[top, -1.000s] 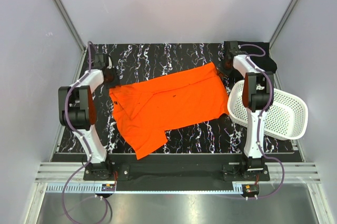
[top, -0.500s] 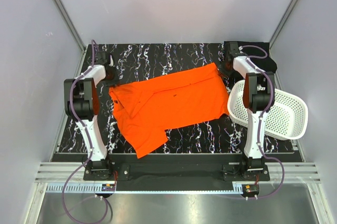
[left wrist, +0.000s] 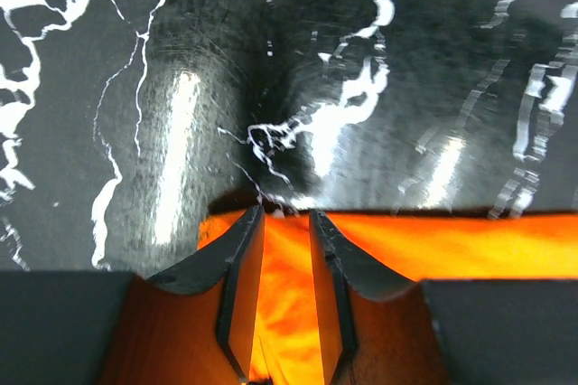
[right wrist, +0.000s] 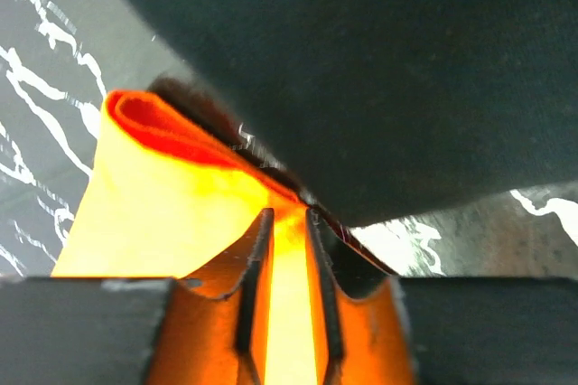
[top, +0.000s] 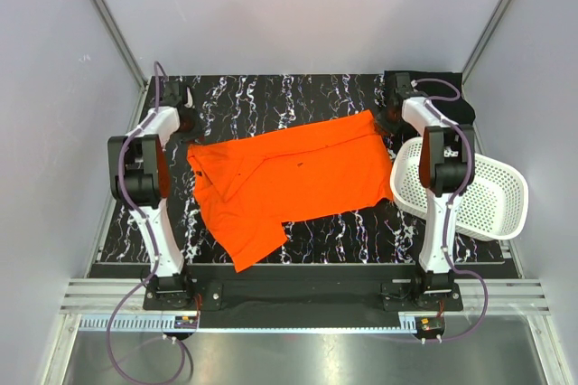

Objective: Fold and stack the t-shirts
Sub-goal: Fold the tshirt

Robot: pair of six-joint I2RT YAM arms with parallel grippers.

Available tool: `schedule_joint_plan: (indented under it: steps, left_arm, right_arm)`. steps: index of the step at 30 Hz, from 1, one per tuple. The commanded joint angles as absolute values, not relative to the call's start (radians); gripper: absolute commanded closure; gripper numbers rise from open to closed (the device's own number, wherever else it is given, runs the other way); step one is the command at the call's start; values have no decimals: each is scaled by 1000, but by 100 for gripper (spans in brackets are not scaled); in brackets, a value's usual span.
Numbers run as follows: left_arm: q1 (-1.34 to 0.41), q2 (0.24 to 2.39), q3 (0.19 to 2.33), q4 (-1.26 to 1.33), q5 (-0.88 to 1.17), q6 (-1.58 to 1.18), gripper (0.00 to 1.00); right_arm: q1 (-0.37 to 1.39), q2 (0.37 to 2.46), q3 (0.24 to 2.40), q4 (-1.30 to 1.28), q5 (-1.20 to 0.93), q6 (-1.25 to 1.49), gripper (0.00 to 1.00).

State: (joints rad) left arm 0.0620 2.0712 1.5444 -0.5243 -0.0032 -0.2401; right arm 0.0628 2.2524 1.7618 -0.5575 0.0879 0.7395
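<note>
The orange t-shirt (top: 289, 182) lies spread across the black marbled table (top: 271, 96), one sleeve toward the near edge. My left gripper (top: 185, 121) is at its far left corner. In the left wrist view the jaws (left wrist: 285, 215) stand a little apart over the shirt's edge (left wrist: 452, 245), with orange cloth showing in the gap. My right gripper (top: 390, 118) is at the far right corner. Its jaws (right wrist: 289, 213) are open by a narrow gap above the orange cloth (right wrist: 163, 195). The black t-shirt (top: 452, 103) lies at the far right corner, and its edge (right wrist: 406, 60) rests just beyond the right fingertips.
A white perforated basket (top: 492, 200) sits tilted at the table's right edge, beside the right arm. Grey walls and metal rails enclose the table at the back and on both sides.
The left arm has swung its elbow toward the back of the table. The right jaws have parted slightly. The orange t-shirt has hardly shifted.
</note>
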Motion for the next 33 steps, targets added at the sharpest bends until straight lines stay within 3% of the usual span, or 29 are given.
schedule_joint_plan:
  steps: [1,9,13,18,33]
  left_arm:
    - [61,1896,1583,-495,51,-233,67]
    - [32,1580,1278,-503,271,-83,59]
    - [-101,1491,1174,-520,235,-8,56]
    - [-176,1489,1111,-538,251,31,55]
    - [-291,1655,1065,-627,94,-41,57]
  right_arm:
    - [60,2135,1804,-575,72,648,72]
    - [100,1919,1692,-578,3,589,55]
    - [182,1809,1602,-572,-41,565,48]
    - [218,1700,1447,-514,-149,560,41]
    - [235,1540,1264,-410,-255,546,40]
